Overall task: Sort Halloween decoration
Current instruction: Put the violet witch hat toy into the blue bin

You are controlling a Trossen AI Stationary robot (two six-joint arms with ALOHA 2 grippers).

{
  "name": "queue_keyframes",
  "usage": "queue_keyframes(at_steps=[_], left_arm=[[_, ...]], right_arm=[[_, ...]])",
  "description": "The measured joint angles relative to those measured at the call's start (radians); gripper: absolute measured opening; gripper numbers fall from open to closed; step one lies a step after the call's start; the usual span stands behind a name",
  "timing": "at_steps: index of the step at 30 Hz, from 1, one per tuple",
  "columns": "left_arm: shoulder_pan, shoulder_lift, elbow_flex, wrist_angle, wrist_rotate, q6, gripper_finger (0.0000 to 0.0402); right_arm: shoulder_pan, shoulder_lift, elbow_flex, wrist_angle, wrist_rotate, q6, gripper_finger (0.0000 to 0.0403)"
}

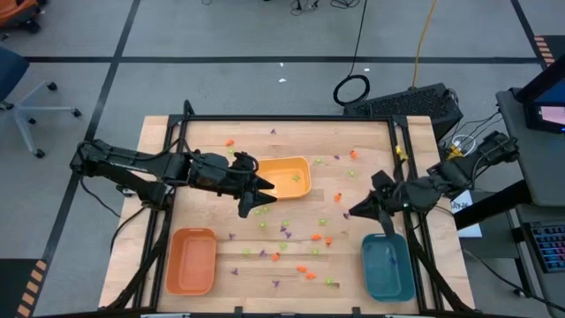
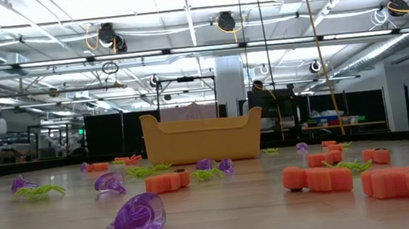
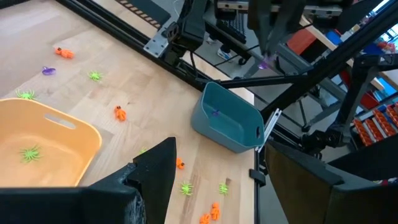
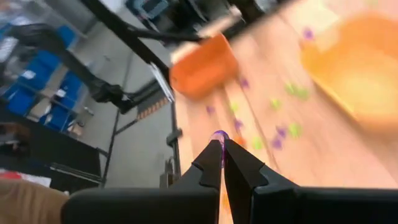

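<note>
Tiny orange, green and purple Halloween pieces [image 1: 291,234] lie scattered flat on the wooden table [image 1: 203,141], and they also fill the low view [image 2: 135,215]. My right gripper [image 1: 351,213] hovers above the table just left of the teal tray [image 1: 387,265], shut on one purple piece [image 4: 219,137]. My left gripper [image 1: 258,196] hangs open over the near left corner of the yellow tray [image 1: 287,177], with nothing between its fingers. A green spider [image 3: 29,152] lies inside the yellow tray [image 3: 43,140], and a purple piece [image 3: 214,112] lies in the teal tray [image 3: 227,124]. My right gripper pinches the purple piece [image 4: 219,138] between the very ends of its two fingers [image 4: 208,163]; a bit of it pokes out past the tips. The fingers slant down from the table's right side. The piece is lifted clear of the table.
The orange tray [image 1: 192,261] stands at the near left, the teal tray at the near right and the yellow tray at the middle back. Black frame rails [image 1: 282,117] run along the table's edges. Loose pieces are thickest between the trays.
</note>
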Motion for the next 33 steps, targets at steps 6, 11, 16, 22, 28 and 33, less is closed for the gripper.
queue_keyframes(at_steps=[6,11,16,22,28,33], left_arm=[[0.0,0.0,0.0,0.0,0.0,0.001,0.0246],[0.0,0.0,0.0,-0.005,0.0,0.009,0.0246],[0.0,0.0,0.0,-0.011,0.0,0.009,0.0246],[0.0,0.0,0.0,-0.01,0.0,0.036,0.0246],[0.0,0.0,0.0,-0.009,0.0,0.053,0.0246],[0.0,0.0,0.0,-0.009,0.0,0.056,0.0246]], right_arm=[[0.062,0.081,0.191,-0.425,-0.002,0.263,0.0],[0.119,0.156,0.289,-0.625,-0.099,0.45,0.0],[0.188,0.226,0.291,-0.728,-0.206,0.617,0.0],[0.256,0.31,0.274,-0.799,-0.209,0.708,0.0],[0.34,0.334,0.171,-0.736,-0.212,0.783,0.0],[0.387,0.326,0.025,-0.624,-0.209,0.847,0.0]])
